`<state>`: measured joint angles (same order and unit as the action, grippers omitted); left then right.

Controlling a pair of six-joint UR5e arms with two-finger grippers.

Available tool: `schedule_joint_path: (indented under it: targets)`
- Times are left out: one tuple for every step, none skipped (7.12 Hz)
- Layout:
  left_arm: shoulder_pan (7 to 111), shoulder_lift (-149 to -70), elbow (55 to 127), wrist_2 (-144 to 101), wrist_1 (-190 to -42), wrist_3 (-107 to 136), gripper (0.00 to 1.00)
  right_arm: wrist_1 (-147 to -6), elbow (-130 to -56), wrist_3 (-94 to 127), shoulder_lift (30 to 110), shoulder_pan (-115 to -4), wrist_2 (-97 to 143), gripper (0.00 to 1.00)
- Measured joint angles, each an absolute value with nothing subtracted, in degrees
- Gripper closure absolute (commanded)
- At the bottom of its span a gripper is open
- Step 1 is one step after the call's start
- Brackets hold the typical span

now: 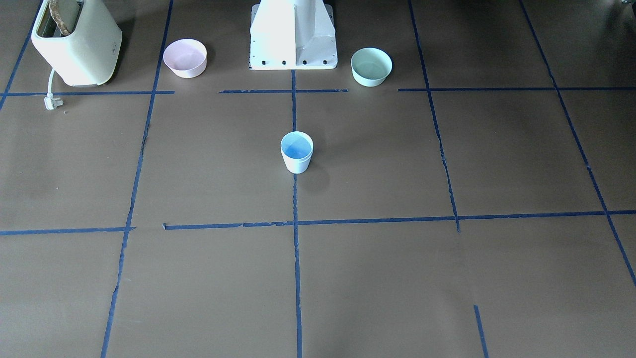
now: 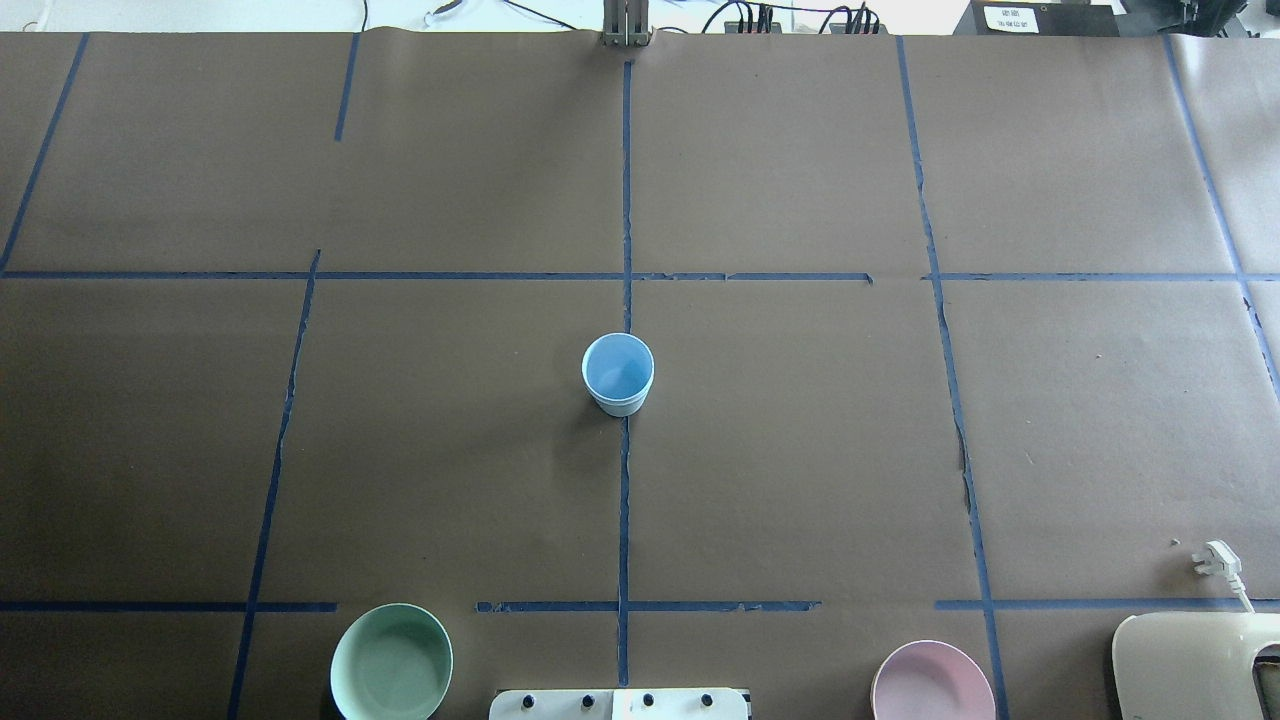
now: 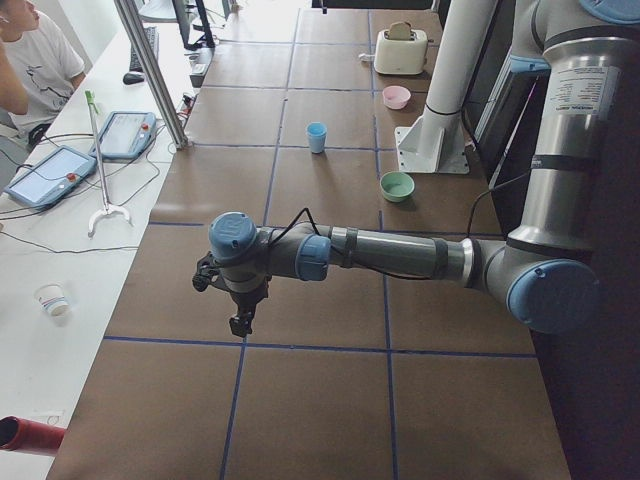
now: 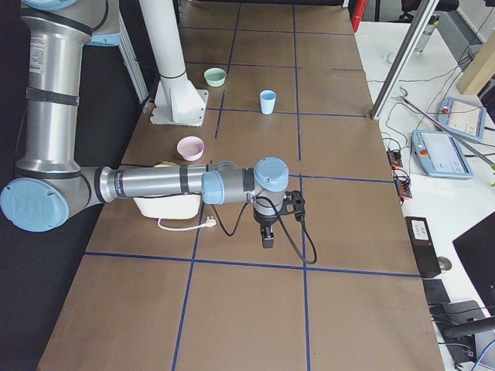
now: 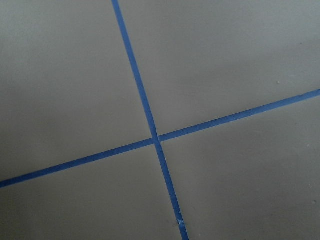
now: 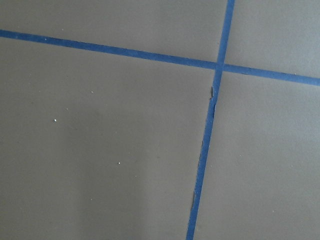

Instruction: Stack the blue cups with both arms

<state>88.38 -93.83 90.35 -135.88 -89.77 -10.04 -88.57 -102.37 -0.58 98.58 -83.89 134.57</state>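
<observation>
One pale blue cup shape [image 1: 296, 151] stands upright at the table's middle on a blue tape line, bright blue inside. It also shows in the overhead view [image 2: 618, 375] and both side views [image 3: 316, 136] [image 4: 267, 101]. I cannot tell whether a second cup sits nested in it; no separate second cup shows. My left gripper [image 3: 238, 318] hangs over bare table far from the cup, near the table's left end. My right gripper [image 4: 267, 236] hangs over the right end. Each shows only in a side view, so I cannot tell if it is open or shut. Both wrist views show only brown paper and tape.
A pink bowl [image 1: 185, 57] and a mint-green bowl [image 1: 371, 66] flank the white pedestal [image 1: 293, 35]. A cream toaster [image 1: 74, 42] with its plug [image 1: 51, 103] stands on the robot's right. An operator [image 3: 30, 60] sits beyond the table.
</observation>
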Motion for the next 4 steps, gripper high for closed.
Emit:
schedule_joint_path:
  targets:
    - [88.6, -92.1, 90.4, -137.0, -89.8, -10.0, 0.0, -88.3, -101.6, -1.3, 99.1, -84.5, 134.9, 0.01]
    - [88.6, -91.5, 90.5, -137.5, -89.7, -9.8, 0.0, -88.2, -100.8, -1.5, 99.3, -84.7, 135.2, 0.01]
    - [88.6, -91.5, 90.5, -137.7, -89.4, -8.6, 0.0, -88.1, -99.8, -1.6, 99.4, -84.8, 135.3, 0.01]
    - [88.6, -91.7, 90.4, -137.7, -89.3, -7.0, 0.0, -88.1, -99.4, -1.6, 99.5, -84.8, 135.5, 0.01]
